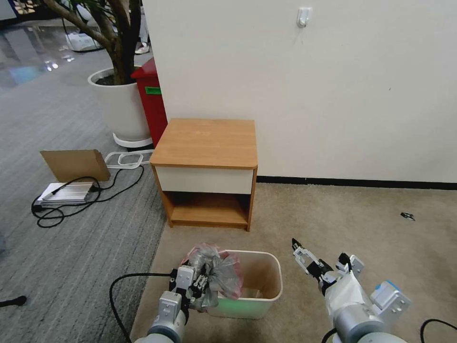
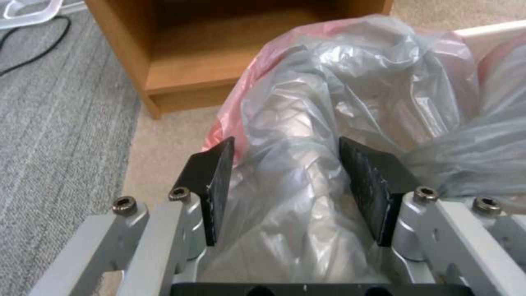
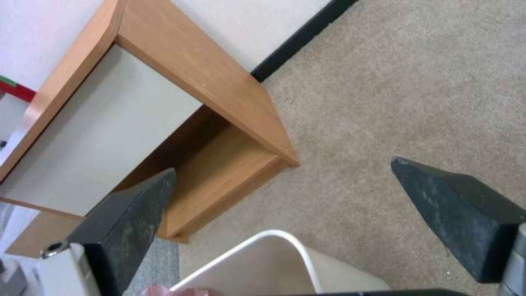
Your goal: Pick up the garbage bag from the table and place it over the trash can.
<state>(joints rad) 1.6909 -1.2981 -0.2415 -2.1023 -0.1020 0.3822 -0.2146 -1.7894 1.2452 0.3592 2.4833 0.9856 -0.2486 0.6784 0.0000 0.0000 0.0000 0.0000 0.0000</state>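
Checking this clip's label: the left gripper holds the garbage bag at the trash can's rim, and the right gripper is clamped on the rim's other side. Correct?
Not quite. The right gripper is open and holds nothing, hanging beside the trash can, as the right wrist view shows. The rest stands: the left gripper holds the garbage bag at the rim.

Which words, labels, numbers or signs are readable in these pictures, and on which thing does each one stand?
No text can be read in any view.
Green label on the red bin: too small and blurred to read.
The trash can, garbage bag, table and both grippers, left and right, carry no visible writing.
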